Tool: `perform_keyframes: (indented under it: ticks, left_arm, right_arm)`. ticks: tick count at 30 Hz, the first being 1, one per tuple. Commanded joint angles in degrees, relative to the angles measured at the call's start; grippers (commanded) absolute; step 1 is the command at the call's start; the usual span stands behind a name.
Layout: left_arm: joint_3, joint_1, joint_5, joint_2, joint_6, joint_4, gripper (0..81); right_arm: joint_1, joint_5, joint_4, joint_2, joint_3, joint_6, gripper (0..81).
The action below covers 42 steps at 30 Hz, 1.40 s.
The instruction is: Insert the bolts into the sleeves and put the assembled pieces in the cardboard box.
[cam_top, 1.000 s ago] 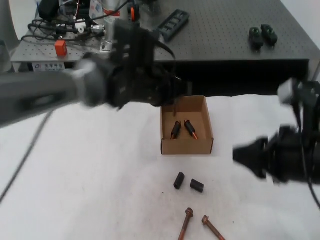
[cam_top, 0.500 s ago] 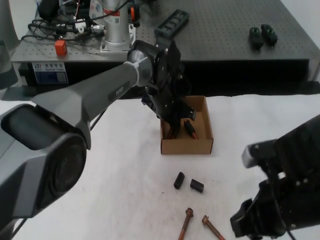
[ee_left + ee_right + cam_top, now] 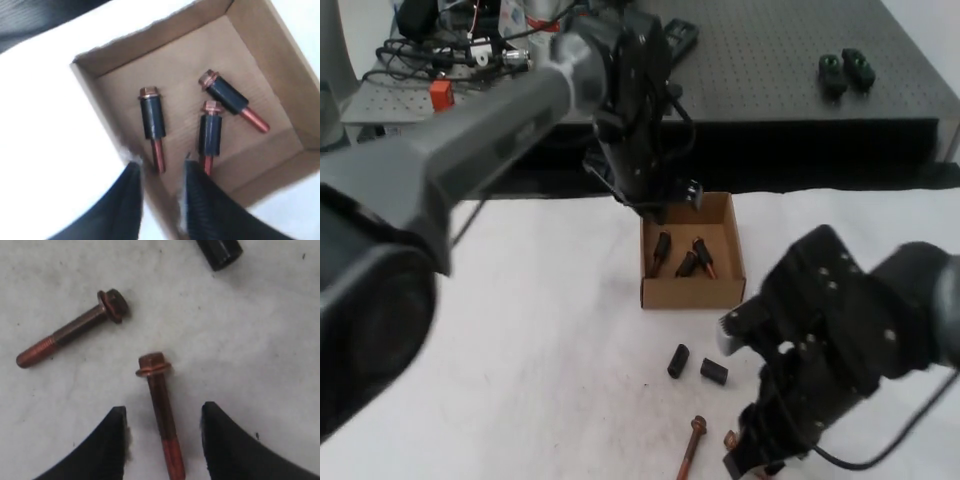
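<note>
- right gripper (image 3: 162, 412), jaws apart, straddles a hex-headed copper bolt (image 3: 159, 390) on white cloth (image 3: 260, 340); second bolt (image 3: 75, 332) beside.
- left gripper (image 3: 160, 167), jaws apart, over the brown cardboard box (image 3: 280, 45) holding three black-sleeved assemblies (image 3: 151, 117).
- box at twelve o'clock from two loose sleeves (image 3: 678, 361).

Brown cardboard box (image 3: 150, 42), copper bolts (image 3: 159, 390), black sleeves (image 3: 678, 361), white cloth (image 3: 520, 350), dark grey table (image 3: 770, 60) dotted with holes

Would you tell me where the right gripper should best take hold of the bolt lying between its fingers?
Grip the bolt on its plain shank, just below the flanged head, coming straight down from above. It lies flat on the cloth, with the shank running between the fingers of the open right gripper, so closing across it should catch it squarely.
</note>
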Motion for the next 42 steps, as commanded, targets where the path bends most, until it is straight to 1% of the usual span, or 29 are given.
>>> perform_keyframes:
  ticks: [1, 3, 5, 8, 10, 11, 15, 17, 19, 21, 23, 29, 33, 37, 41, 42]
  left_arm:
    - [6.78, 0.27, -1.16, -4.22, 0.52, -0.38, 20.4]
    - [12.53, 0.27, -0.16, -7.35, 0.52, -2.67, 20.4]
    - [16.74, 0.27, 1.74, -9.71, 0.52, -5.45, 20.4]
    - [20.19, 0.27, 5.83, -11.55, 0.71, -6.96, 20.4]
    - [20.21, 0.01, 9.40, -11.61, 0.99, -6.68, 21.3]
    - [20.21, -0.14, 10.22, -11.61, 1.47, -6.70, 23.2]
    - [20.21, -2.04, 10.41, -11.61, 3.73, -8.26, 35.7]
    - [20.21, -3.41, 9.90, -11.19, 4.62, -8.35, 37.9]
    - [20.21, -5.03, 8.40, -10.31, 6.13, -8.50, 37.7]
    - [20.21, -6.75, 5.05, -8.98, 7.42, -9.22, 37.7]
    - [20.00, -8.04, 3.23, -7.46, 7.77, -9.54, 37.7]
    - [20.01, -9.63, 2.54, -3.75, 6.70, -7.66, 37.7]
    - [20.01, -9.79, 2.20, -2.40, 6.36, -7.62, 37.4]
    - [20.01, -9.79, 2.20, -1.39, 5.88, -5.77, 31.6]
    - [20.01, -9.79, 2.20, -0.53, 5.88, -3.30, 28.6]
    - [20.01, -9.79, 2.20, -0.43, 5.74, -3.28, 26.7]
  right_arm:
    - [1.14, -0.04, 2.23, 4.47, -3.79, -2.70, 34.6]
    - [1.50, 0.31, 3.28, 6.38, -4.66, -3.65, 33.0]
    - [1.70, 2.29, 3.28, 7.47, -4.65, -3.80, 28.5]
    - [1.67, 3.87, 3.44, 8.06, -4.65, -3.80, 15.2]
    - [1.67, 5.15, 3.55, 8.06, -4.65, -3.80, 3.0]
    - [1.67, 5.29, 3.32, 7.90, -4.65, -3.80, 1.8]
    - [0.93, 5.55, 1.61, 6.31, -4.36, -3.53, 2.9]
    - [-0.10, 5.54, 1.17, 4.07, -4.38, -3.46, 2.9]
    - [-1.74, 5.54, 1.41, 1.47, -4.38, -2.88, 2.9]
    - [-3.38, 5.54, 2.31, -1.49, -4.38, -2.05, 2.9]
    - [-5.21, 5.54, 4.15, -4.47, -4.38, -1.62, 2.9]
    - [-9.67, 5.54, 8.01, -12.52, -2.76, -1.25, 2.9]
    - [-11.17, 5.54, 8.95, -18.33, -0.36, -0.85, 2.9]
    - [-11.90, 5.54, 10.61, -23.18, 0.52, 0.15, 2.9]
    - [-12.05, 5.54, 9.89, -26.77, 0.52, 0.15, 2.9]
    - [-12.01, 5.54, 9.77, -27.43, 0.52, 0.15, 2.9]
